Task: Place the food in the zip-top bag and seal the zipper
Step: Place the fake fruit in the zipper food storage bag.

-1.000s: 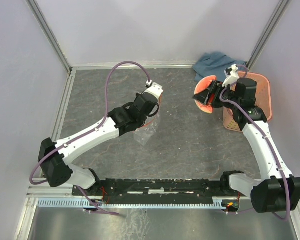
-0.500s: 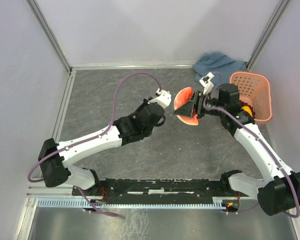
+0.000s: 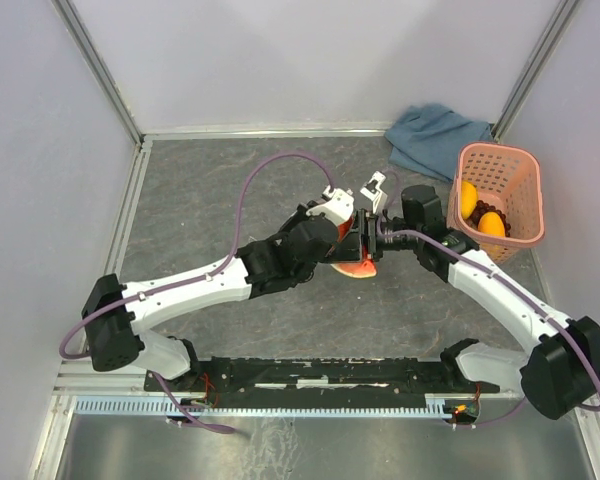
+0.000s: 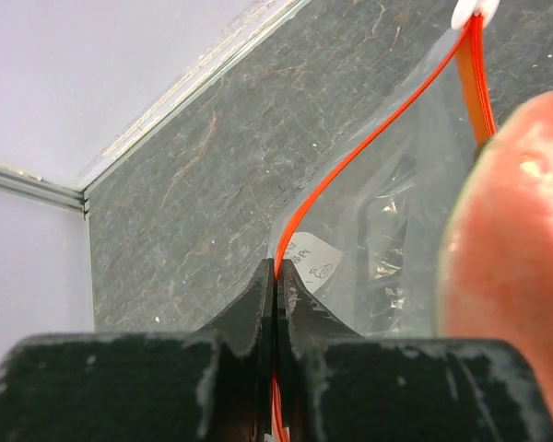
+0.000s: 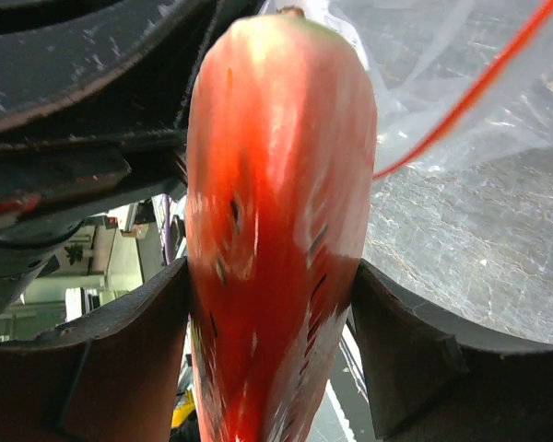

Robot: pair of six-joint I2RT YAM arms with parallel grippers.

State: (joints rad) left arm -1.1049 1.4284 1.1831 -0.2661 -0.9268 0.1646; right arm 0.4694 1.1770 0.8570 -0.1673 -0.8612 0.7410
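Left gripper (image 4: 275, 276): jaws clamped tight on the red-orange zipper strip (image 4: 369, 152) of the clear bag (image 4: 387, 221).
Right gripper (image 5: 276, 313): closed around the watermelon wedge (image 5: 276, 184), nosed up to the bag's mouth at mid-table (image 3: 200, 180). Cannot tell whether inside.
In the pink basket (image 3: 495, 150), far right: orange fruit (image 3: 492, 223), yellow fruit (image 3: 467, 197).
Blue-grey cloth (image 3: 435, 135) just beyond the basket, by the back wall.

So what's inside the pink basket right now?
One orange-yellow fruit, a second fruit and a dark cluster, likely grapes, sit in the basket. Anything beneath them is covered.
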